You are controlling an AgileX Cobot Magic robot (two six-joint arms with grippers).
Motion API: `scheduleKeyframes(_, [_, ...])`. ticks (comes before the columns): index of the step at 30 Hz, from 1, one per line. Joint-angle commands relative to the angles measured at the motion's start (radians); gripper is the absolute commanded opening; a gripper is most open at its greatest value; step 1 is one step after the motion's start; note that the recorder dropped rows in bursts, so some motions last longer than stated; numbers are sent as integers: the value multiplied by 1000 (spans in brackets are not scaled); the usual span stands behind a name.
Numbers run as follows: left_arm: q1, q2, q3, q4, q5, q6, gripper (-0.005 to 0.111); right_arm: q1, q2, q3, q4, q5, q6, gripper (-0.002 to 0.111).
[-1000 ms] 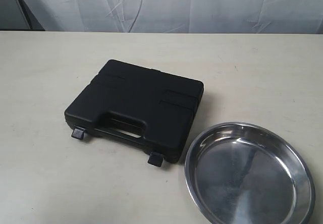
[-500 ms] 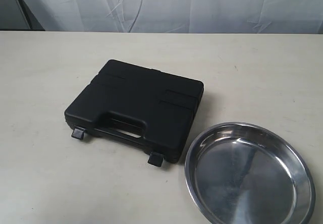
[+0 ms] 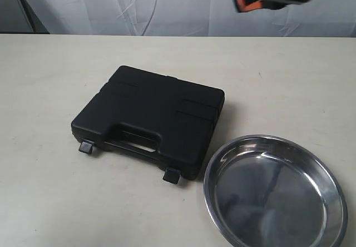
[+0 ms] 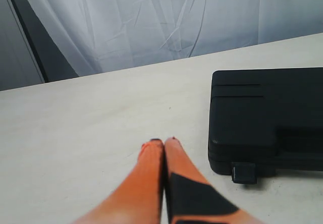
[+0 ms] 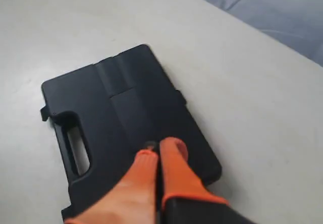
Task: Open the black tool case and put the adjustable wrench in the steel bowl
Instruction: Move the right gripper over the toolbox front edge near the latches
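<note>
The left gripper [image 4: 162,143] and right gripper [image 5: 158,151] have their orange jaws pressed together, empty, not touching the closed rectangular black plastic tool case [image 3: 150,113].

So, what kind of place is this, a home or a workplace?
Most likely a robot test bench in a lab, not a home: a plain pale table, a white cloth curtain hung behind it as a backdrop, and the black tool case and the steel bowl set out on it.

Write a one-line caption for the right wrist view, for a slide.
Right gripper, fingers together, hovers above the closed black tool case lying flat on the pale table.
</note>
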State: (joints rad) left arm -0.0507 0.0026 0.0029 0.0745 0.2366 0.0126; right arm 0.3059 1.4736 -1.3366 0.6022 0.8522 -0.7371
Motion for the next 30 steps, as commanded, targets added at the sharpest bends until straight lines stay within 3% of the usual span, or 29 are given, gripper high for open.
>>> scheduleKeyframes(1, [-1,-3,-3,-3,2,-2,0,161,182,-133,-125,56,-22,13])
scheduleKeyframes(4, [-1,-3,-3,-3,2,-2,0,281,295,-201,-221,73,-22,38])
scheduleKeyframes(6, [-1,-3,-3,-3,2,-2,0,348,352,-229,-295,73,-1,47])
scheduleKeyframes(10, [-1,-3,-3,-3,2,-2,0,476,460,-270,-469,83,78,43])
scheduleKeyframes(16, [-1,-3,-3,-3,2,-2,0,571,561,-277,-593,84,125,43])
scheduleKeyframes(30, [-1,-3,-3,-3,2,-2,0,586,613,-277,-513,84,138,43])
